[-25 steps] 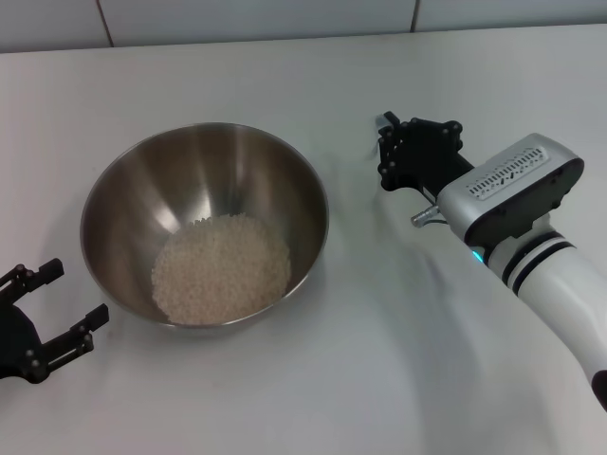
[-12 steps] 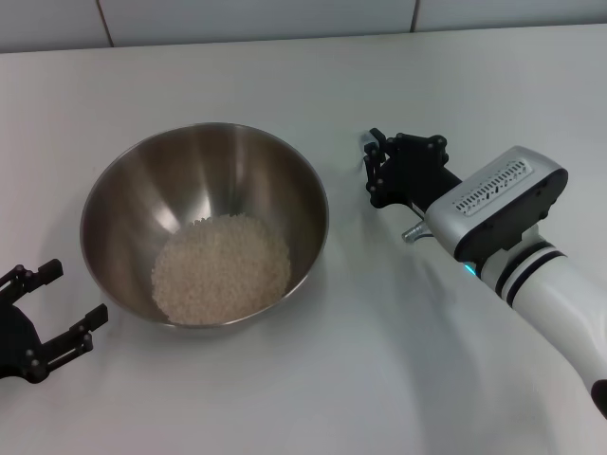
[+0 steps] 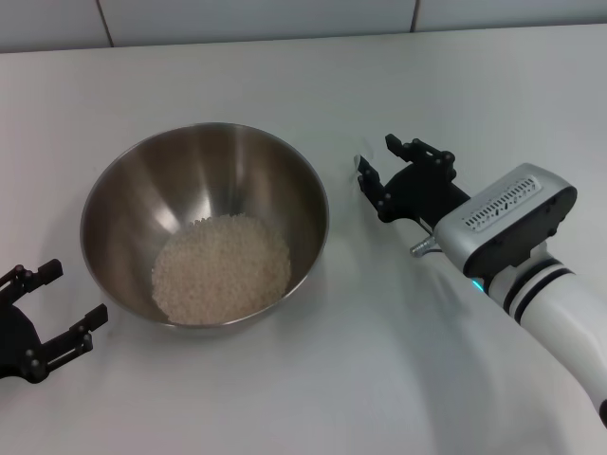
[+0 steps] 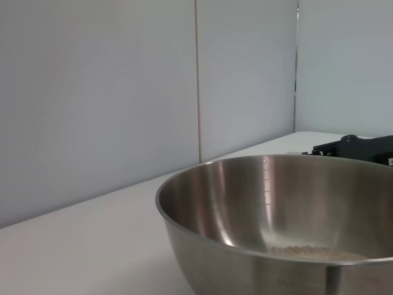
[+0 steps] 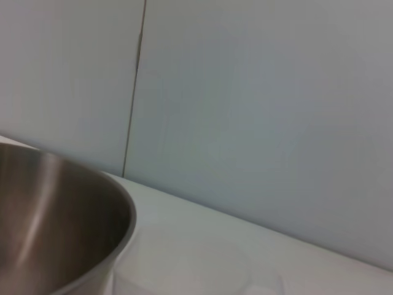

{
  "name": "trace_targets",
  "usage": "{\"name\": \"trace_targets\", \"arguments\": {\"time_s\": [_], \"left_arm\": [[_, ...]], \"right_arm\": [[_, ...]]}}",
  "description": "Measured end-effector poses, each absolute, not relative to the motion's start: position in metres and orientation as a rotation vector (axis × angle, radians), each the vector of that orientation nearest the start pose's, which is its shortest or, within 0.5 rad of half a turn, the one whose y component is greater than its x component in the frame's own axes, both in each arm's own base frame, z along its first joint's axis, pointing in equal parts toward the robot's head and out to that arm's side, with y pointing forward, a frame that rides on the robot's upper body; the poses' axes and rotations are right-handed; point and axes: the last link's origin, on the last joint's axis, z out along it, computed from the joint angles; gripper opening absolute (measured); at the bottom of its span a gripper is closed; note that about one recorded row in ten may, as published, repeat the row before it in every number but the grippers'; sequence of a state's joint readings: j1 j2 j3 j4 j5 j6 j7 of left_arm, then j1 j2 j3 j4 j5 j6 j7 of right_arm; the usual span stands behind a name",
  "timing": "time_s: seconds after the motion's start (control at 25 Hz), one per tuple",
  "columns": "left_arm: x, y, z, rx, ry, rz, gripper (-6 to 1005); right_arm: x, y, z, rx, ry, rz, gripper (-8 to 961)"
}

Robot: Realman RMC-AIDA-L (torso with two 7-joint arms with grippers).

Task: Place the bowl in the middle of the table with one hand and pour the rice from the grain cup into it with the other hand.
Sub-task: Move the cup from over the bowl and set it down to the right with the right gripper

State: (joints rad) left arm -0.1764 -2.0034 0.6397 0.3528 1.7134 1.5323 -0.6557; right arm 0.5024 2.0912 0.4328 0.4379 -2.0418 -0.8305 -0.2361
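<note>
- my right black pronged claw point(image 3: 377, 169) hovers fingers apart beside the wide brushed-steel bowl point(image 3: 123, 190) holding cream rice grains point(image 3: 221, 266)
- left claw point(image 3: 52, 303) apart, parked at the white table's point(image 3: 285, 76) near-left corner

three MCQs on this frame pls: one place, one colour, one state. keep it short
1. Where is the rice?
A. In the bowl
B. Scattered on the table
C. In a tray

2. What colour is the bowl?
A. Red
B. Steel grey
C. Black

3. What state is the left gripper in?
A. Open, holding nothing
B. Shut on the bowl's rim
C. Shut on a spoon

Answers:
1. A: the rice lies as a pale heap in the bottom of the bowl.
2. B: the bowl's inside is shiny brushed metal.
3. A: the left gripper sits apart from the bowl over the near left of the table with its fingers spread. The right gripper, right of the bowl, is open too.
</note>
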Motion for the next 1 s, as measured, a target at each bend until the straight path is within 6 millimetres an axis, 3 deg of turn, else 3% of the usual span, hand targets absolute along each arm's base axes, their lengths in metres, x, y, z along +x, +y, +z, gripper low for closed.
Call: {"name": "trace_targets", "arguments": {"time_s": [0.16,0.28,0.48,0.72,1.0], "left_arm": [[-0.373,0.216,0.008,-2.343,-0.415,-0.64,802],[-0.373,0.216,0.008,-2.343,-0.416,-0.64,802],[-0.374,0.215,0.008,-2.342,-0.418,-0.641,802],[-0.374,0.214,0.008,-2.341,-0.424,-0.64,802],[-0.374,0.211,0.008,-2.341,-0.427,-0.647,802]], "right_arm": [[0.266,0.317,-0.118,-2.038,0.418,0.478,327],[0.27,0.307,-0.116,-2.012,0.422,0.506,563],[0.279,0.287,-0.107,-1.946,0.431,0.553,705],[0.289,0.264,-0.093,-1.888,0.436,0.654,703],[0.294,0.245,-0.086,-2.117,0.464,0.873,791]]}}
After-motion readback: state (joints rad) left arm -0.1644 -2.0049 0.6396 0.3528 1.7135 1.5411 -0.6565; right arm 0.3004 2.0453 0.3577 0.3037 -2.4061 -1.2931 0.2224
